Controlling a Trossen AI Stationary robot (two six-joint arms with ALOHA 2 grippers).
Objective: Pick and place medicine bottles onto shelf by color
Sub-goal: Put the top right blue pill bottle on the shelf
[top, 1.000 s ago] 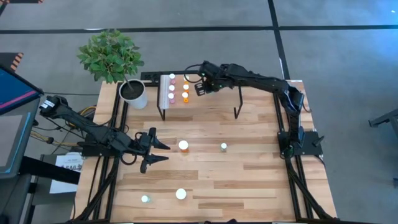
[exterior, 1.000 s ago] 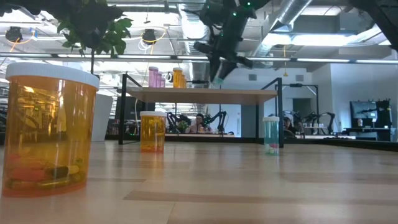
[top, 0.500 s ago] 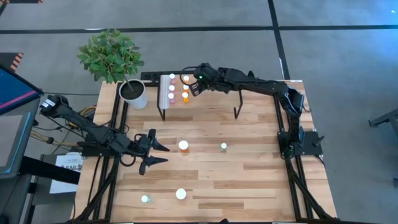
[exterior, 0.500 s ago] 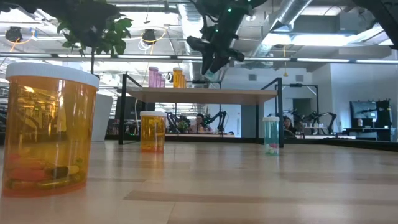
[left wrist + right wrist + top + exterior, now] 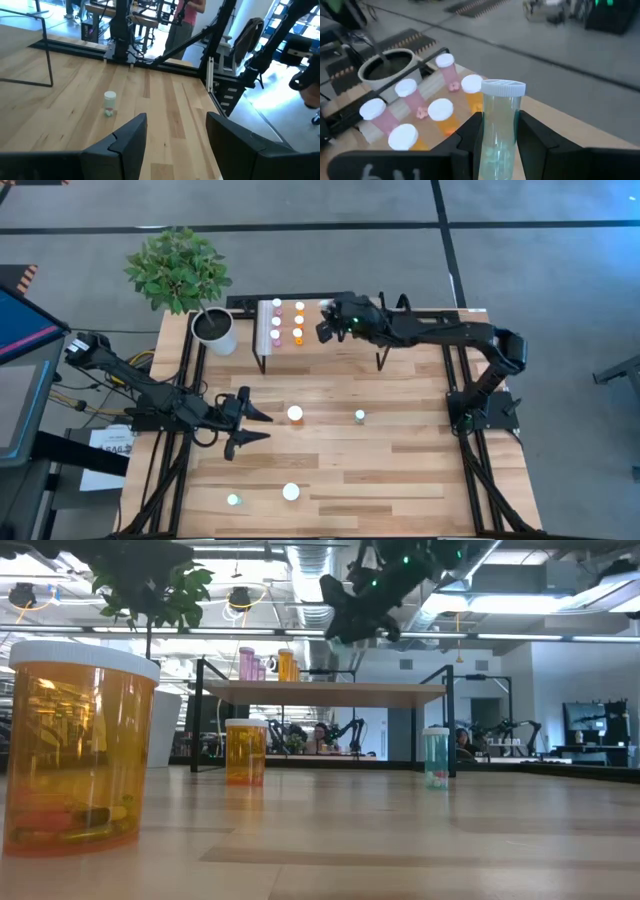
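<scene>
My right gripper (image 5: 328, 325) hovers above the shelf (image 5: 345, 350) at the far side, shut on a small teal bottle (image 5: 498, 125) with a white cap. On the shelf's left part stand three pink bottles (image 5: 406, 92) and three orange ones (image 5: 440, 112) in two rows. On the table stand a large orange bottle (image 5: 295, 414), a teal one (image 5: 360, 416), another large orange one (image 5: 291, 492) and a teal one (image 5: 233, 500). My left gripper (image 5: 255, 427) waits open at the table's left, a little left of the large orange bottle. My right gripper pinches the teal bottle's clear body (image 5: 485, 137) between its two fingers, below the cap (image 5: 503, 88). The fingers reach in from the table's right, slanting slightly down. The bottle is roughly upright, cap up, lifted clear above the shelf top.
A white plant pot (image 5: 216, 330) with a leafy plant stands at the shelf's left end. Black frame rails (image 5: 190, 380) run along the table's left and right sides. Bare wood shows on the shelf's right part (image 5: 410, 345).
My right gripper has tipped up from pointing steeply down to nearly level and has risen higher above the shelf, still shut on the teal bottle. The arm's elbow has swung out toward the table's right edge. The bottle has been carried up with it.
</scene>
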